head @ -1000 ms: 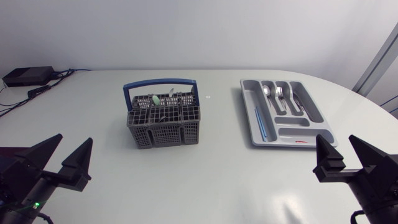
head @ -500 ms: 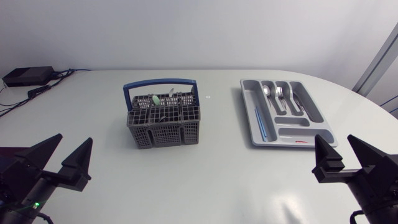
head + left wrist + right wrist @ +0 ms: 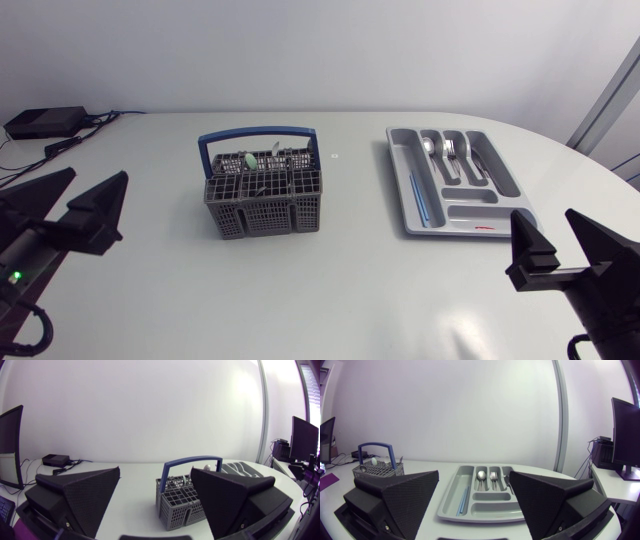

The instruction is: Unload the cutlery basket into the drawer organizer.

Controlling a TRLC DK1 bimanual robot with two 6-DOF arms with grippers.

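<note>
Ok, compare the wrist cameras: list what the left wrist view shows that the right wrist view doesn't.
Only the left wrist view: the left gripper, fingers open, the cutlery basket close ahead between them. Only the right wrist view: the right gripper, fingers open, and a spoon, a fork and a thin blue item lying in the drawer organizer ahead. Both: the basket, distant in the right view, and the organizer, only an edge past one finger in the left view.
</note>
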